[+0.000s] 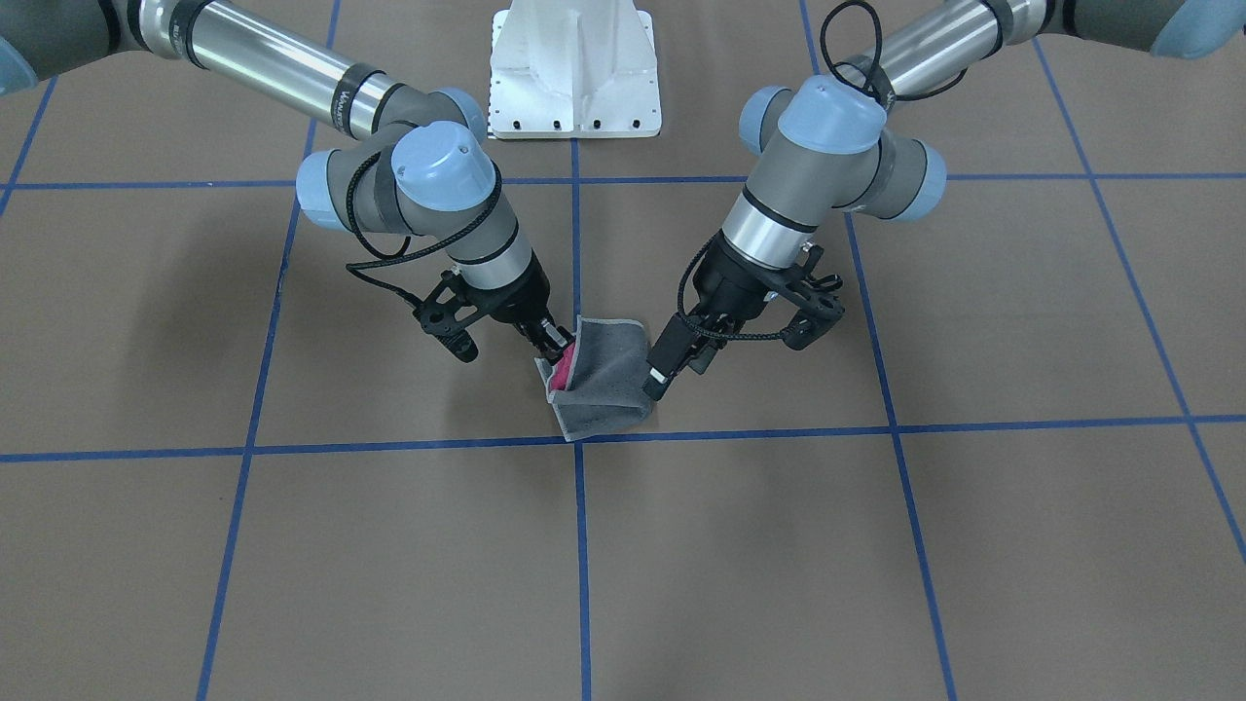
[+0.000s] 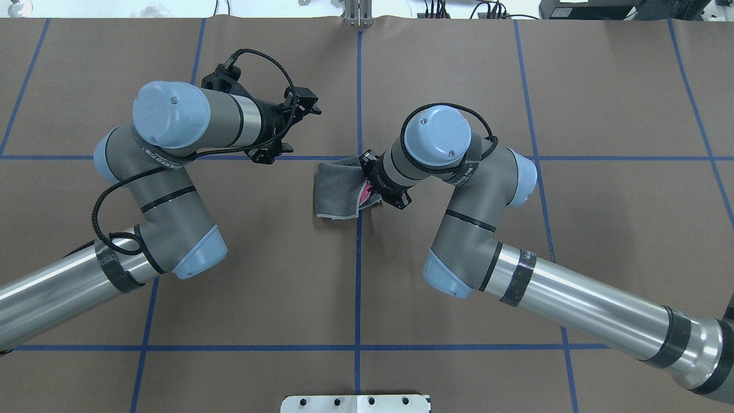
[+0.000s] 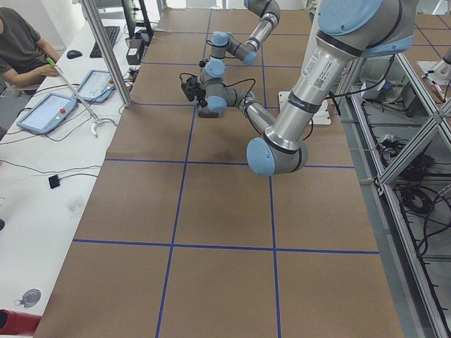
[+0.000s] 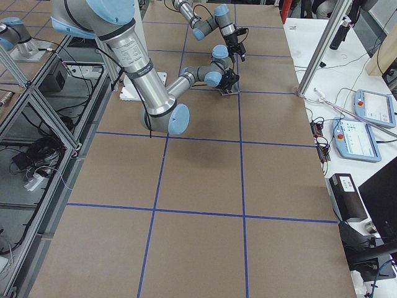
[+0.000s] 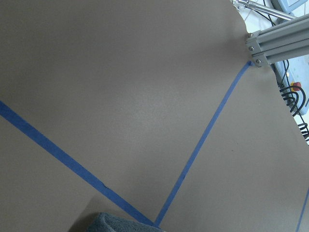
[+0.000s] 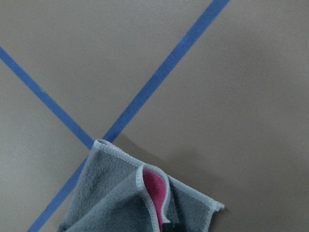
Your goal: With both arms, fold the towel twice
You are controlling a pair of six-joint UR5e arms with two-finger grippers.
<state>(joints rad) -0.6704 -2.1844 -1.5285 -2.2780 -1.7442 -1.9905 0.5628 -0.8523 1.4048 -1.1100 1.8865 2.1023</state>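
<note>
The fingers (image 1: pixel 668 355) of the left gripper (image 1: pixel 678 372) stand spread well above the table, clear of the one towel (image 1: pixel 604 385). The towel, grey outside with pink peeking out, sits on the table (image 1: pixel 389 565) by a blue tape crossing (image 1: pixel 576 440). The right gripper (image 1: pixel 557 343), second of two, pinches the towel's opposite side, holding it raised.

A robot lab: a brown table (image 4: pixel 205 174) with blue tape lines (image 1: pixel 581 545), metal frames (image 5: pixel 282 38), loose cables (image 3: pixel 416 204), control pads (image 4: pixel 356 138) and a person (image 3: pixel 20 39) sitting nearby.
</note>
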